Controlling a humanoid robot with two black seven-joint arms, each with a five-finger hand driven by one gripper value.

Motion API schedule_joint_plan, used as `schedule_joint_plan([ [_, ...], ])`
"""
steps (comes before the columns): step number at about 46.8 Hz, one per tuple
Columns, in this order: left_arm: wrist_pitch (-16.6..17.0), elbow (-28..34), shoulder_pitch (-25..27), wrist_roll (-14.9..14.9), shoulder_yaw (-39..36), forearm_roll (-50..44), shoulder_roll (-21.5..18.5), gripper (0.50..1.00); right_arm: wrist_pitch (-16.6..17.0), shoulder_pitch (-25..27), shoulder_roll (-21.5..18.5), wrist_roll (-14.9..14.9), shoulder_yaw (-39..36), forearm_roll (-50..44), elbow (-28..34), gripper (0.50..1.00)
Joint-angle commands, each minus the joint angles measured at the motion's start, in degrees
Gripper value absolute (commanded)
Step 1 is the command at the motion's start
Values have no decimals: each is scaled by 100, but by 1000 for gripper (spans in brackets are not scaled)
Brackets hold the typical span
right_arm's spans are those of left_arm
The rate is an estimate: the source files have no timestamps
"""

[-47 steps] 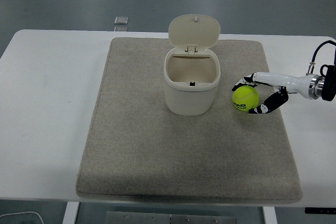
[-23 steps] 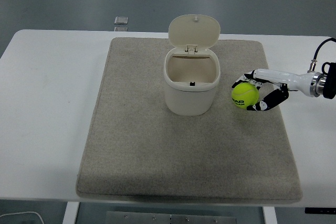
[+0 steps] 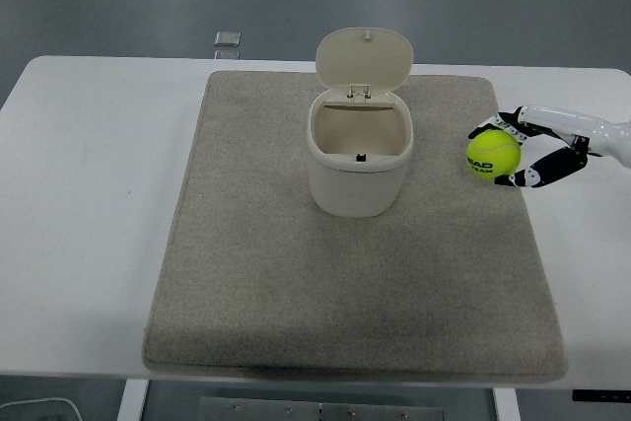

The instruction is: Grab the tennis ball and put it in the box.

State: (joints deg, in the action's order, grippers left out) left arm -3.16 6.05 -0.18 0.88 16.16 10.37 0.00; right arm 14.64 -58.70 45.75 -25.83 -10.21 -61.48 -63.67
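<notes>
A yellow-green tennis ball (image 3: 493,155) is held in my right hand (image 3: 523,152), whose fingers curl around it from the right, above the right edge of the mat. The box (image 3: 360,153) is a cream bin with its flip lid (image 3: 364,58) standing open. It sits on the mat's upper middle, to the left of the ball. Its inside shows nothing in it. My left arm is out of view.
A grey-beige mat (image 3: 296,273) covers the middle of the white table (image 3: 89,194). A small grey object (image 3: 228,39) lies on the floor beyond the table's far edge.
My right hand closed on the ball, lifted it off the mat and drew it to the right and upward, away from the box.
</notes>
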Motion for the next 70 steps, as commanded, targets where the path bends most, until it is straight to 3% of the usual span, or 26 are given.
schedule_joint_plan([
  [1,0,-7,0,0,1,0,0,992,12,-45,118,-98,-7,162,-128,500],
  [12,0,-7,0,0,1,0,0,992,197,-265,154,-353,-24,189,-436,500],
  [22,0,2,0,0,1,0,0,992,206,-528,22,-379,-68,189,-638,500],
  [43,0,-7,0,0,1,0,0,992,285,-942,-857,-362,-77,198,-638,500],
  [70,0,2,0,0,1,0,0,992,118,-1056,-1498,-274,19,294,-339,500],
])
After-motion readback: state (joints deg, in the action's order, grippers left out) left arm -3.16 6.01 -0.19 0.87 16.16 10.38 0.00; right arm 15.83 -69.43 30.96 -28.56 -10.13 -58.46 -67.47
